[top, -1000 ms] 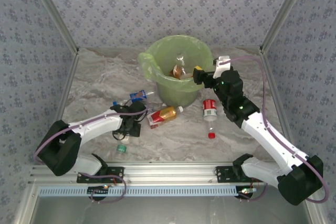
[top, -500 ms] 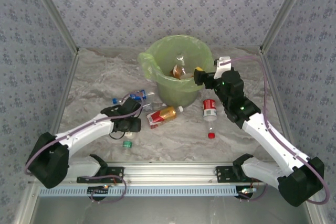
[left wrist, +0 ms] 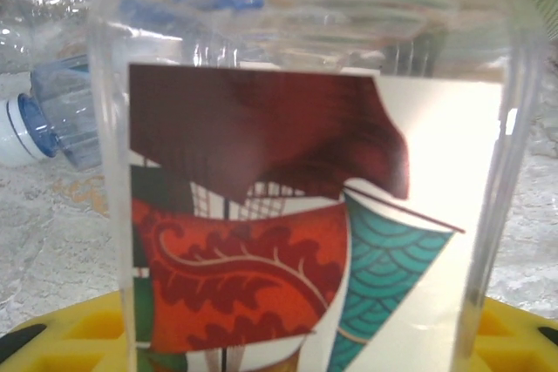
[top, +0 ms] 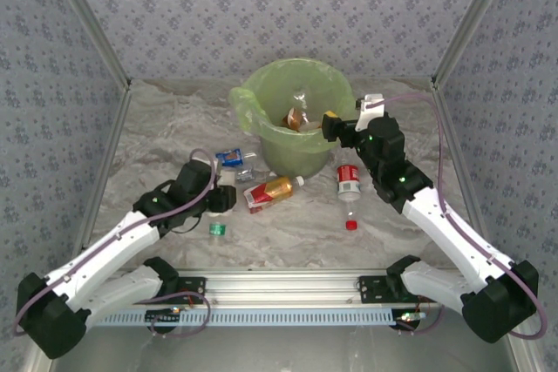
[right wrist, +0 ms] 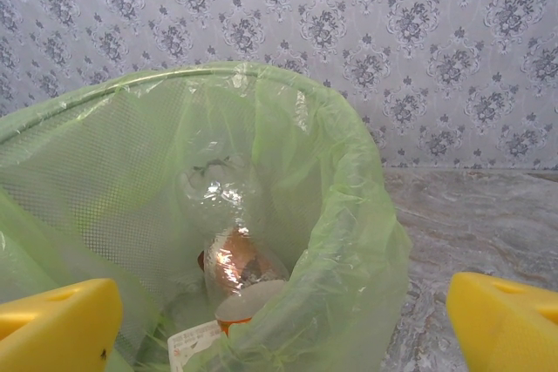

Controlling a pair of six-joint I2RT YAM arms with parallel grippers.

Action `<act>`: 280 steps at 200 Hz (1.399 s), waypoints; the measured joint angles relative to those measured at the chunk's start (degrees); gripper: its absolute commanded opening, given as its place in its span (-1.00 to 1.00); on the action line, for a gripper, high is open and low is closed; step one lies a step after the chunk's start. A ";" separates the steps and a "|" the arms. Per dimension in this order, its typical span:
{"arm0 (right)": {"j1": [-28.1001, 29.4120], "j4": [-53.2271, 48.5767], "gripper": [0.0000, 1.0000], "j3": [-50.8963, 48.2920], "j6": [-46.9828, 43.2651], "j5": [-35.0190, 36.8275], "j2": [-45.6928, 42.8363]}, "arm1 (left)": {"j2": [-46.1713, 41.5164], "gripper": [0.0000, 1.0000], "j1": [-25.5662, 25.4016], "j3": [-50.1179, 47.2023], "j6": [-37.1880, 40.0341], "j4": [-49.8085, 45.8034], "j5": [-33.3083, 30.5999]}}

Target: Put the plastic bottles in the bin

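My left arm [top: 113,248] runs low and forward-right, wrist angled right. Left gripper [top: 223,199] is clamped on a bottle [left wrist: 296,198], with yellow pads [left wrist: 61,337] on either side. My right arm [top: 445,224] reaches up and to the left, wrist raised. Right gripper [top: 331,125] hangs with its yellow fingers [right wrist: 52,324] spread wide apart.

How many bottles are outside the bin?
5: a clear bottle in the left gripper, a blue-labelled bottle and another clear bottle behind it, an amber bottle and a red-labelled bottle near the bin. Others may be hidden.
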 measured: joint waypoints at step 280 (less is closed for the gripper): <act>-0.11 -1.97 0.97 -0.02 -7.80 -18.95 -4.59 | 10.86 -1.00 5.35 21.77 19.56 29.00 -2.80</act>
